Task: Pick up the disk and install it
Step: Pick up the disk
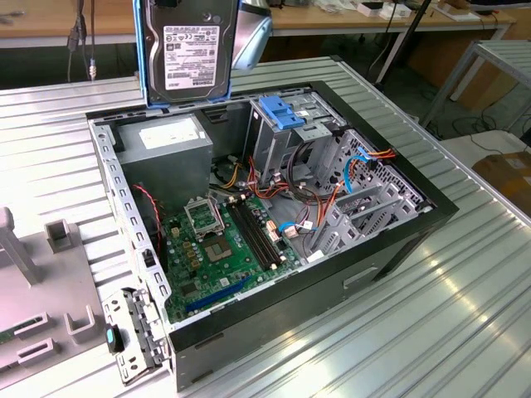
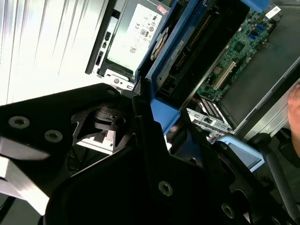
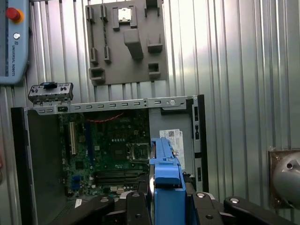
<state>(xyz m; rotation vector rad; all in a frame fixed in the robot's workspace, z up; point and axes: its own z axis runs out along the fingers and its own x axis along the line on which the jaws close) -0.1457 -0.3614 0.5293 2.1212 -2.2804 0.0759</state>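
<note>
The disk (image 1: 186, 48) hangs upright above the back of the open computer case (image 1: 440, 209), over the power supply (image 1: 170, 137). Its pale label faces the exterior view and a bright blue carrier rail frames its sides and lower edge. In the first wrist view the disk (image 3: 166, 171) is seen edge-on, with my gripper (image 3: 166, 202) shut on it and a black finger (image 3: 136, 206) on each side. In the second wrist view the blue-railed disk (image 2: 165, 70) runs out from the gripper (image 2: 146, 108) over the case.
Inside the case lie the green motherboard (image 1: 224, 249) and, at the exterior view's right, a metal drive cage topped by a blue bracket (image 1: 282, 112). A grey fixture plate (image 3: 125, 44) lies beside the case on the ribbed metal table (image 1: 465, 315). A pendant (image 3: 11, 42) lies nearby.
</note>
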